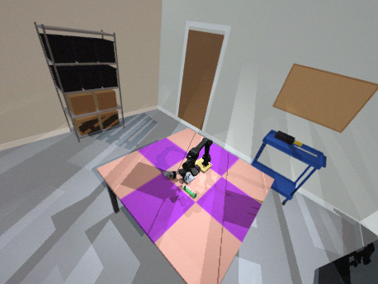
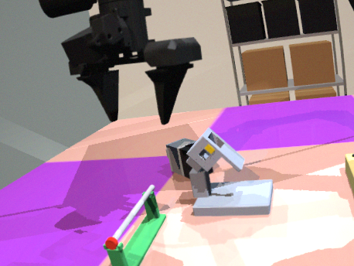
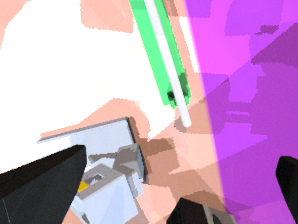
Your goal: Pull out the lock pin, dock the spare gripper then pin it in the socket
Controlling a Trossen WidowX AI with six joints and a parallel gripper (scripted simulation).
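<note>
The lock pin [image 2: 133, 212] [image 3: 165, 57], a pale rod with a red head, lies along the green rack [image 1: 190, 191] [image 2: 144, 237] [image 3: 155, 60], out of the socket. The grey mount [image 2: 239, 197] [image 3: 95, 135] stands beside the rack. Its tilted socket [image 2: 199, 150] [image 3: 110, 197] has no pin through it; a small yellow patch shows inside. The spare gripper [image 1: 169, 175] [image 2: 178, 158] [image 3: 195, 212], dark and grey, lies on the table behind the mount in the exterior view, partly hidden by the socket. My gripper [image 2: 138, 121] [image 3: 182, 160] is open and empty, above the table and clear of rack and mount.
The arm's yellow base plate [image 1: 203, 166] [image 2: 350, 170] is beyond the mount, at the right edge in the exterior view. A shelf rack [image 1: 83, 64], a door [image 1: 202, 74] and a blue cart [image 1: 318, 158] stand away from the table.
</note>
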